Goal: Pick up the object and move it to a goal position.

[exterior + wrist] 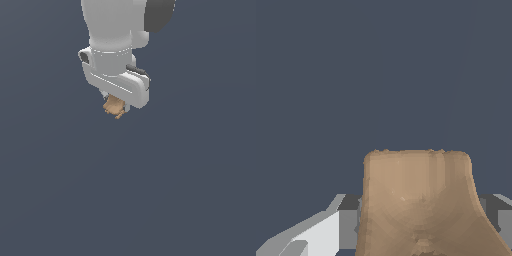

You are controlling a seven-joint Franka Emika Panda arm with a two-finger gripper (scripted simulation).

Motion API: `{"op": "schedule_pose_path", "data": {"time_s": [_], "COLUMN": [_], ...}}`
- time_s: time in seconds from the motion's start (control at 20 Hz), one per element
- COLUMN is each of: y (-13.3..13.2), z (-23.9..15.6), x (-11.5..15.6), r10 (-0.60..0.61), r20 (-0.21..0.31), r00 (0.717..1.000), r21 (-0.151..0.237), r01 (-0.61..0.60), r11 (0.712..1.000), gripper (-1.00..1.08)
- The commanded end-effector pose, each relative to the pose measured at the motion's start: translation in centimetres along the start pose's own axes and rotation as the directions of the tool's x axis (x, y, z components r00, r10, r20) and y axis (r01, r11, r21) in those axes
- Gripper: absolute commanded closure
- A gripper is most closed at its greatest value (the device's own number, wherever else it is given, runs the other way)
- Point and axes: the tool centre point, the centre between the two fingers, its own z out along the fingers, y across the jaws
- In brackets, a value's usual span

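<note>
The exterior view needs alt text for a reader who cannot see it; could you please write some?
A white robot gripper hangs from the top of the picture with a small tan-brown object held at its lower end. Around them there is only a plain dark blue-grey background, with nothing else in sight.

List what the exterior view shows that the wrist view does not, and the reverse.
Exterior only: the white arm above the gripper, with the whole object small under it. Wrist only: the object's broad tan face up close, filling the space between the jaws. Both: the object at the gripper, against a plain dark grey background.
</note>
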Motion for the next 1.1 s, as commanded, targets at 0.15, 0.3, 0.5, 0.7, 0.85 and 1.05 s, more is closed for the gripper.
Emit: {"op": "schedule_pose_path", "data": {"time_s": [0.15,0.3,0.5,0.7,0.85,1.05], "y": [1.7,2.4,3.1,3.5,3.7,3.8], "z": [-6.1,-8.7,-11.3,-13.1,-13.8,-14.2], "x": [0.0,0.0,0.1,0.2,0.3,0.3], "r10": [0.000,0.000,-0.001,-0.001,-0.001,-0.001], "r20": [0.001,0.000,0.000,0.000,0.000,0.000], "r00": [1.000,1.000,1.000,1.000,1.000,1.000], "r21": [-0.001,-0.001,-0.001,-0.001,-0.001,-0.001], "r01": [0.000,0.000,0.001,0.001,0.001,0.001], "r11": [1.000,1.000,1.000,1.000,1.000,1.000], "gripper": [1.08,1.08,1.08,1.08,1.08,1.08]}}
